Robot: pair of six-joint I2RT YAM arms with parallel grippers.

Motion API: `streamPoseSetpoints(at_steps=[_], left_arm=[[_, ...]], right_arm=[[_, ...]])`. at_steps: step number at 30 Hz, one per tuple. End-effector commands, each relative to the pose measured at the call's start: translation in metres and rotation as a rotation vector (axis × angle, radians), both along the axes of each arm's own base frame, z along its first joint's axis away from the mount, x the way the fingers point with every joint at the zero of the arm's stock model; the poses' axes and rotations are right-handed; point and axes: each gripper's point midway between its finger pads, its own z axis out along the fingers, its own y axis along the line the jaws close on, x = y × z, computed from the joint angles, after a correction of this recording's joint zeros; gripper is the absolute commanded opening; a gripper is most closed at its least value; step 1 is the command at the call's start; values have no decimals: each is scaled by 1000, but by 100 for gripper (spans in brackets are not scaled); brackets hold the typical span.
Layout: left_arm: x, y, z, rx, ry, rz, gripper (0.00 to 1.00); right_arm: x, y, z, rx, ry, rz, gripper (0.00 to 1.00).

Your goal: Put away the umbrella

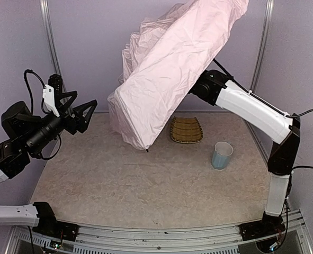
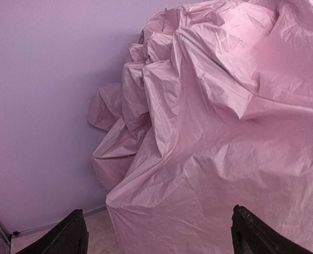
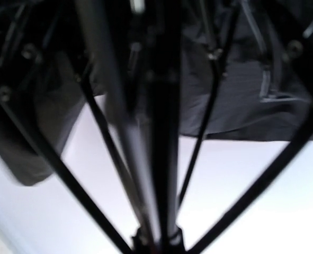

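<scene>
From above, you see the umbrella (image 1: 167, 74) raised on the right arm (image 1: 251, 108). The right gripper is hidden beneath, so you cannot tell its grip. The left gripper (image 1: 90, 114) gapes, empty. Left wrist: fingers (image 2: 71, 235) wide apart, pink canopy ahead. Right wrist: blurred black ribs (image 3: 209, 121).

the open folding umbrella of shiny pale-pink fabric (image 1: 167, 69) hangs tilted above the far middle of the speckled beige table (image 1: 145, 185), with its low end just left of the woven yellow straw tray (image 1: 186, 129). the tray lies on the table at the far side, right of centre. the pale-blue plastic cup (image 1: 221, 155) stands upright on the table, nearer than the tray and to its right, apart from it. the white right arm (image 1: 251, 108) reaches from the near right corner up and leftward under the umbrella. the black left gripper (image 1: 87, 116) hovers over the table's far left, left of the umbrella and apart from it, facing it.
</scene>
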Motion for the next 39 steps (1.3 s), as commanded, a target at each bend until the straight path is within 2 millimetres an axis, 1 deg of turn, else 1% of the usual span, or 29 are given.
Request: streamPoseSetpoints(at_steps=[1,2,3,5,8,11,13,16,18,19,21,22,25,26,27,28,29,30,31,33,34,35,37,38,39], left_arm=[[0,-1,-8,23,1,6,91],[0,-2,-10,28,5,1,92],[0,-3,-12,33,9,-5,92],[1,-7,-17,45,16,-19,93],[1,-14,-25,60,31,-45,93],[-3,-28,-35,92,48,-119,93],[-10,-42,-44,119,60,-205,93],[-28,-61,-57,152,73,-354,93],[-37,-70,-63,161,81,-425,93],[-39,-72,-67,165,85,-439,93],[-37,-74,-73,165,103,-430,94],[-35,-74,-75,165,109,-425,94],[-34,-76,-78,164,115,-422,94],[-35,-78,-79,167,114,-429,94],[-36,-79,-79,172,110,-433,94],[-37,-80,-80,179,110,-439,94],[-39,-81,-83,188,111,-448,94],[-42,-84,-85,202,108,-463,94],[-45,-87,-88,218,108,-481,94],[-54,-94,-94,253,104,-523,94],[-59,-98,-99,277,110,-546,94],[-65,-101,-103,305,113,-572,94],[-69,-103,-113,351,130,-563,94],[-68,-101,-114,363,131,-528,94],[-65,-98,-113,364,130,-494,94]], right_arm=[[-5,44,-98,-226,212,139,0],[-9,51,-124,-267,282,170,0],[-18,60,-150,-301,365,236,0],[-38,68,-198,-337,548,337,0],[-68,81,-252,-352,759,471,0],[-85,91,-293,-361,901,548,0],[-91,96,-316,-366,965,581,0],[-97,101,-343,-371,1043,627,0],[-103,103,-359,-376,1087,657,0],[-106,105,-365,-378,1107,673,0],[-118,107,-381,-378,1166,720,0],[-124,107,-387,-380,1202,740,5],[-136,111,-400,-355,1283,785,28],[-138,112,-401,-341,1303,787,37],[-138,115,-400,-324,1312,781,43],[-136,116,-399,-307,1316,771,48],[-135,117,-396,-292,1315,767,50],[-135,117,-394,-279,1311,764,58],[-136,117,-391,-268,1309,766,62],[-137,118,-388,-254,1308,773,63],[-137,118,-387,-248,1311,770,79],[-137,117,-388,-245,1317,762,81],[-136,113,-390,-249,1328,728,81],[-136,109,-391,-252,1336,705,85],[-137,104,-392,-255,1344,686,98]])
